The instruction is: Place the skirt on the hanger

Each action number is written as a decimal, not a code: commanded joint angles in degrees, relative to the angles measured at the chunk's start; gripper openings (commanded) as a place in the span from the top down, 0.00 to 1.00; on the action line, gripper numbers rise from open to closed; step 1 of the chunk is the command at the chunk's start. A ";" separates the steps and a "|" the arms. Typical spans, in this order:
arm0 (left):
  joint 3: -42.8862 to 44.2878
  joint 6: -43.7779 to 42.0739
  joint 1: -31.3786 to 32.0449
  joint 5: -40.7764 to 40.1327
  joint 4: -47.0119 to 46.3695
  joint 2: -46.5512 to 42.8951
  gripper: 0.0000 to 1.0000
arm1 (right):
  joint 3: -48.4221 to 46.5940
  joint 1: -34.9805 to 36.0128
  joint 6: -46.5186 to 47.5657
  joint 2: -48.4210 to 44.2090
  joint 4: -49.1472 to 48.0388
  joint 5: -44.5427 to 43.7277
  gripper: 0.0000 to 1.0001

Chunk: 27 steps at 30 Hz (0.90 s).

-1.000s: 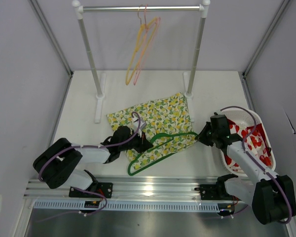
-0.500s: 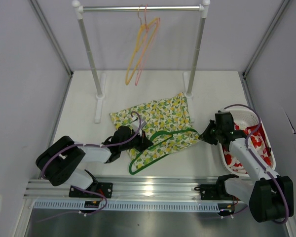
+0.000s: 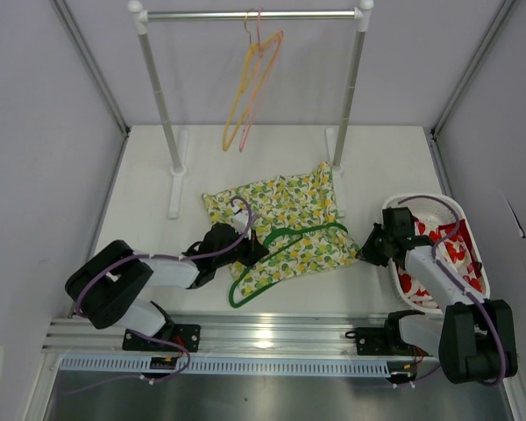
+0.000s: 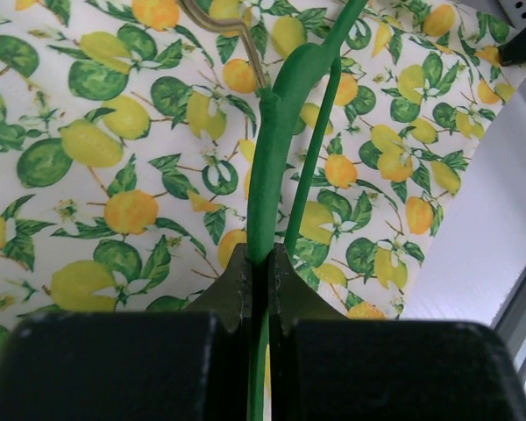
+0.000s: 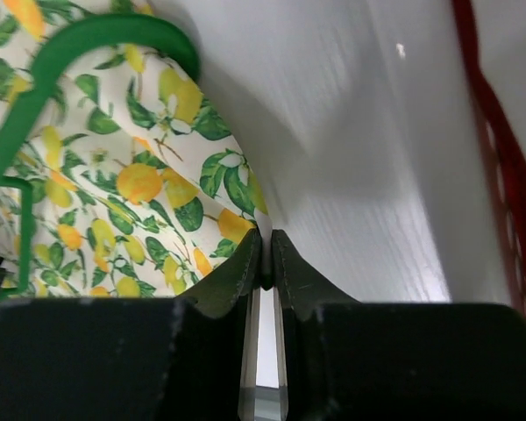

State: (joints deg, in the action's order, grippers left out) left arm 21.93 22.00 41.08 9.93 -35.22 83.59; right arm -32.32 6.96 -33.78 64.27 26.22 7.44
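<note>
The skirt, white with a lemon print, lies spread flat on the table. A green hanger lies on its front part. My left gripper is at the skirt's near-left edge, shut on the green hanger at its neck below the metal hook, as the left wrist view shows around the left gripper. My right gripper is at the skirt's right corner. In the right wrist view the right gripper is pinched on the edge of the skirt, with the hanger's end just beyond.
A clothes rack stands at the back of the table with a pink and a yellow hanger on its bar. A white basket holding red and white cloth sits at the right, beside my right arm.
The skirt and the green hanger have shifted a little to the right. My right gripper has drawn right and nearer with the skirt's corner. The left gripper moved slightly toward the back.
</note>
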 commanded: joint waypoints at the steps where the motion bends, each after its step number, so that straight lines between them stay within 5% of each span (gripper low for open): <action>1: 0.47 -4.33 -0.65 -9.84 6.65 1.49 1.00 | -1.60 -0.90 2.05 1.64 -1.61 -3.04 0.88; 11: -1.01 -5.12 -0.65 -13.36 5.17 1.13 1.00 | -14.26 -4.41 5.48 7.97 3.93 -2.61 0.86; 27: 2.23 -12.41 -0.74 -10.39 -3.53 1.93 1.00 | -13.12 -6.08 7.50 11.40 2.79 -1.55 0.78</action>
State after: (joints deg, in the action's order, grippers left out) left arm 22.85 18.11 41.19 3.73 -38.46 83.85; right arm -45.76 1.21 -28.14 75.92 28.95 7.38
